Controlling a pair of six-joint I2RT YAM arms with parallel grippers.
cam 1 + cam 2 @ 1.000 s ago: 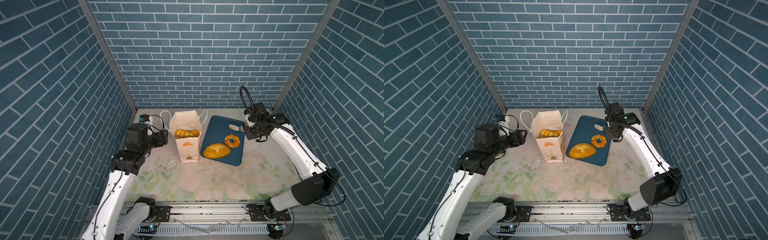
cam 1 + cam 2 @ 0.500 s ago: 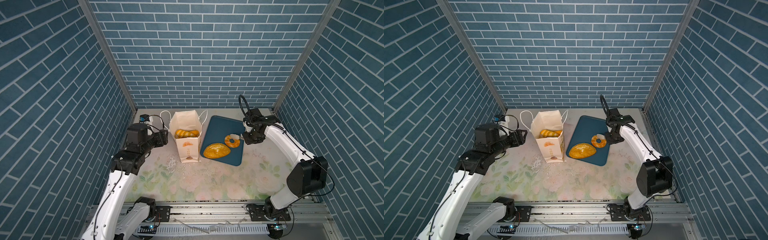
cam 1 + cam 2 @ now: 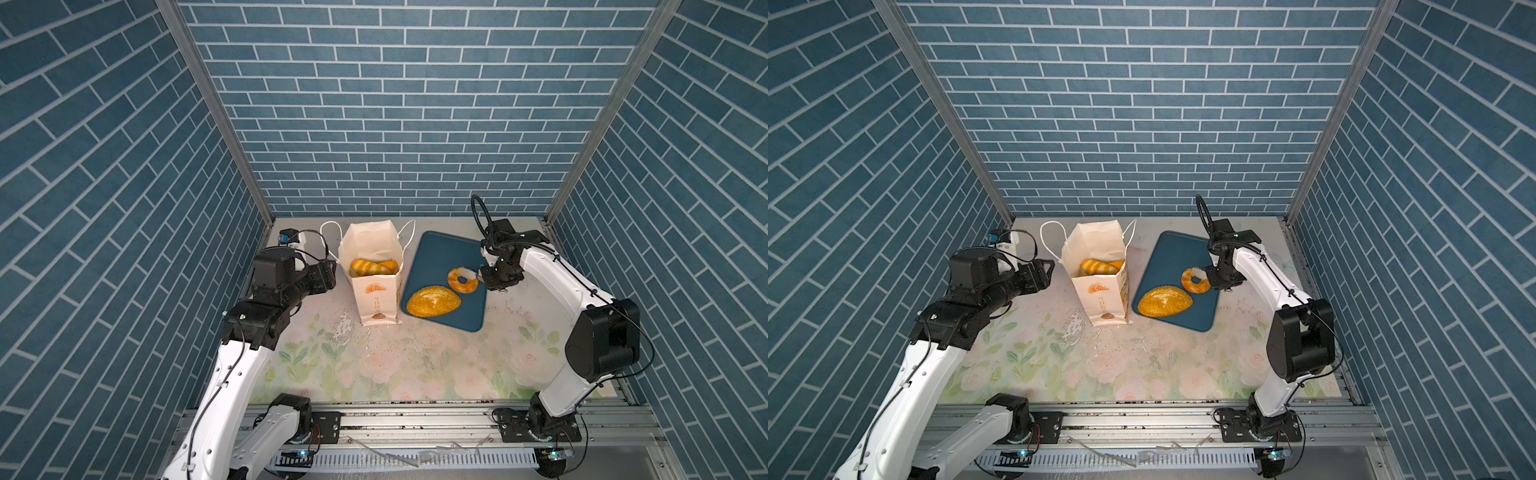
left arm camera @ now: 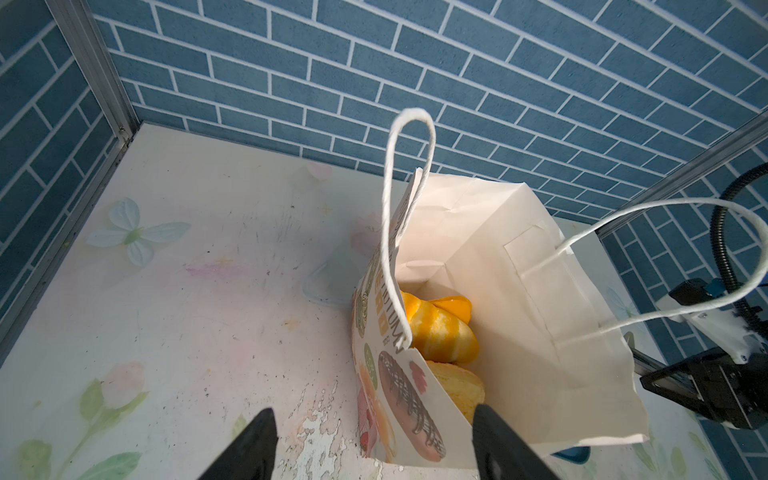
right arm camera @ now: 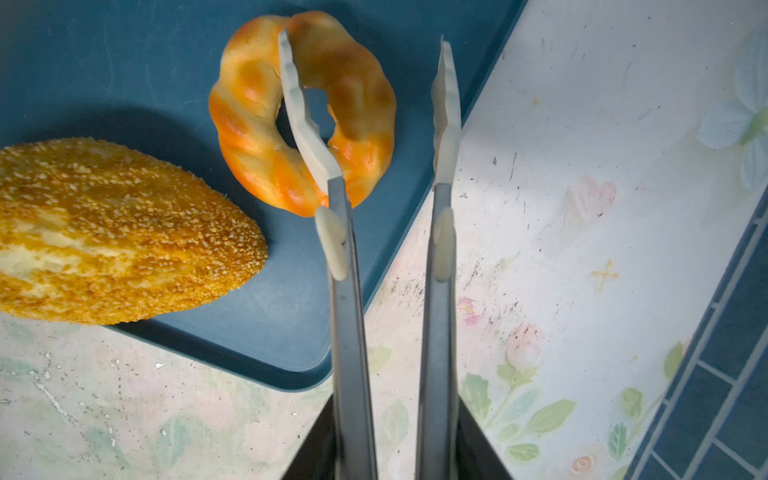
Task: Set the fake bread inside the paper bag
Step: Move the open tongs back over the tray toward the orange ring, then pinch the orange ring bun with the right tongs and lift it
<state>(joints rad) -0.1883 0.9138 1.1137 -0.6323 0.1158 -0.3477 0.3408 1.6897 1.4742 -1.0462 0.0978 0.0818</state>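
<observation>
Presently the tongs (image 5: 347,299) stand spread astride one side of the twisted ring (image 5: 249,124); squeeze squarely before lifting.

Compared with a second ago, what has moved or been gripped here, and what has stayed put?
The right pincer, holding tongs, sank almost straight down to the twisted ring. The tong tips now straddle its rim, not visibly clamped yet. The ring, sesame loaf, tray, paper bag and open left pincer stayed put.
</observation>
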